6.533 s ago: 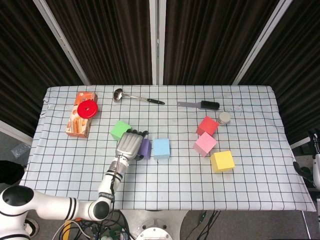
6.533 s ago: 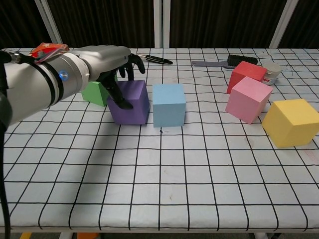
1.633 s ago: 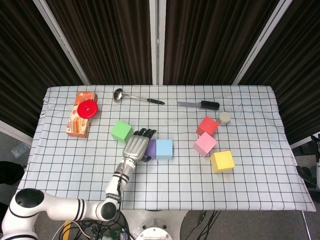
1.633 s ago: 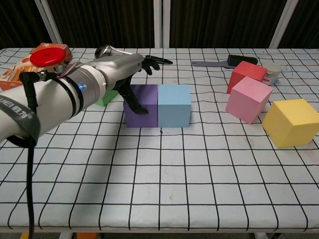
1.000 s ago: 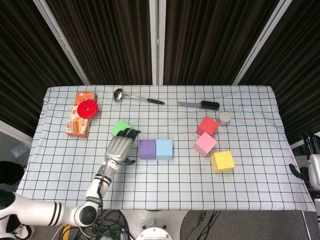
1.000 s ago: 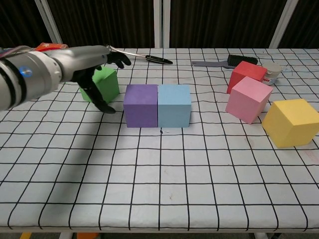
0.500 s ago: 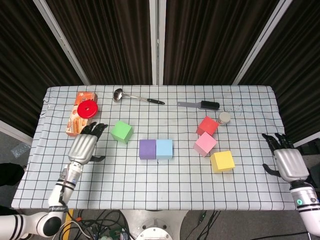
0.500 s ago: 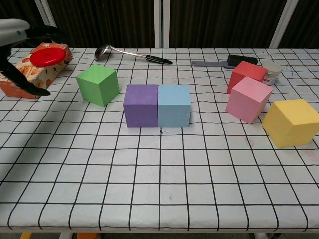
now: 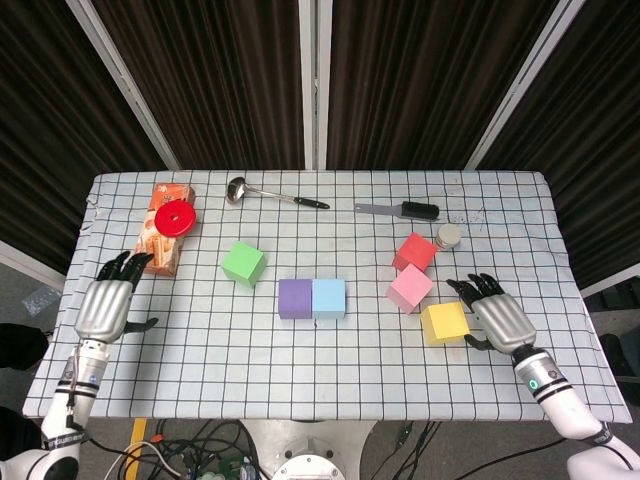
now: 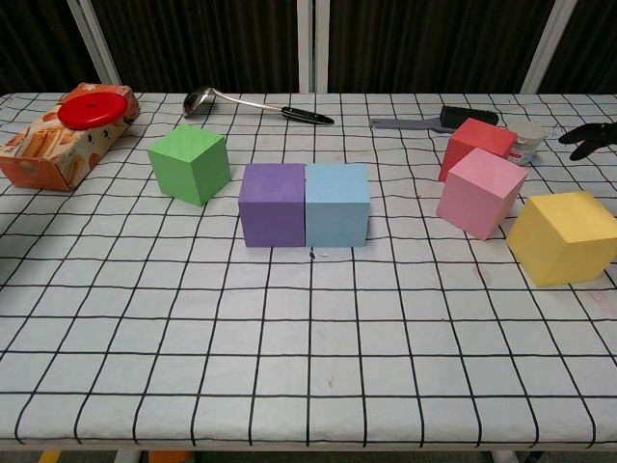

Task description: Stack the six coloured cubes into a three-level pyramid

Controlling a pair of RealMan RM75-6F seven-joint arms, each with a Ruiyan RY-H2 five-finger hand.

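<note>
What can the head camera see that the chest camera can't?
Only the head view shows the left hand, open at the table's left edge, and all of the right hand, open beside the yellow cube. The chest view shows the cubes' front faces more fully; of the right hand it catches just dark fingertips. Both show the purple cube touching the blue cube, plus the green cube, pink cube and red cube.

in the chest view only the dark fingertips of the right hand [image 10: 590, 138] show, above the yellow cube [image 10: 564, 236], the rest cut off by the right edge.
</note>
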